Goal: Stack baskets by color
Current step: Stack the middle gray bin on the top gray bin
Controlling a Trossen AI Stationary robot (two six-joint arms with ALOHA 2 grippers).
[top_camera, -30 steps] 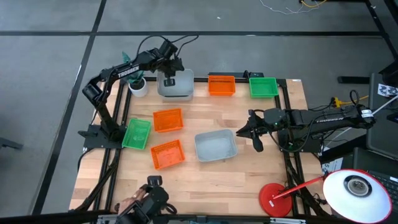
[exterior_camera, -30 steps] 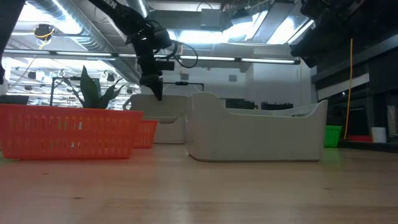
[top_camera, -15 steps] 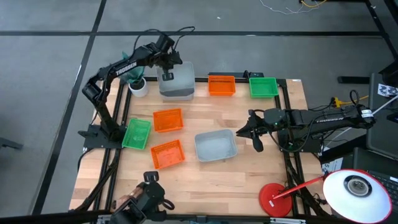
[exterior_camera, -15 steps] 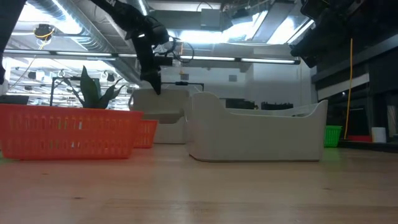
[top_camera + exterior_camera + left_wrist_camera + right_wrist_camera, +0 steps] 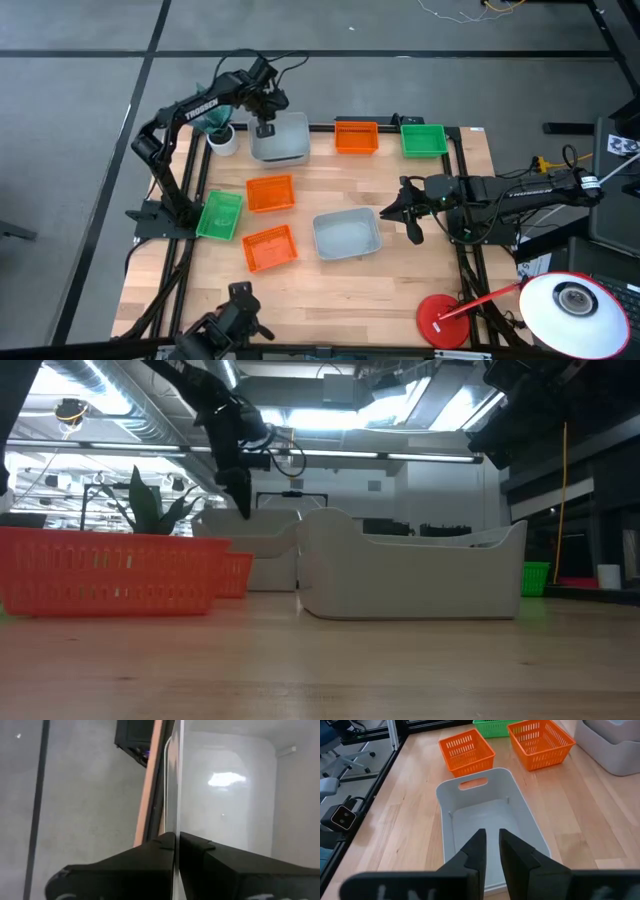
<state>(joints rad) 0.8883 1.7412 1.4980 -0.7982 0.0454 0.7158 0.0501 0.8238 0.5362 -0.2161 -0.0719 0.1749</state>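
Left gripper (image 5: 265, 127), upper left, jaws pinching a grey basket (image 5: 283, 140) rim for stacking; right gripper (image 5: 404, 212) waits, jaws slightly spread

At the table's far left, a pale grey basket (image 5: 281, 139) is gripped at its rim by the left gripper (image 5: 265, 128). Just beside it, a white pot (image 5: 222, 141) is seen. Another grey basket (image 5: 347, 234) lies mid-table, and the right gripper (image 5: 399, 215) is held near it, apart.
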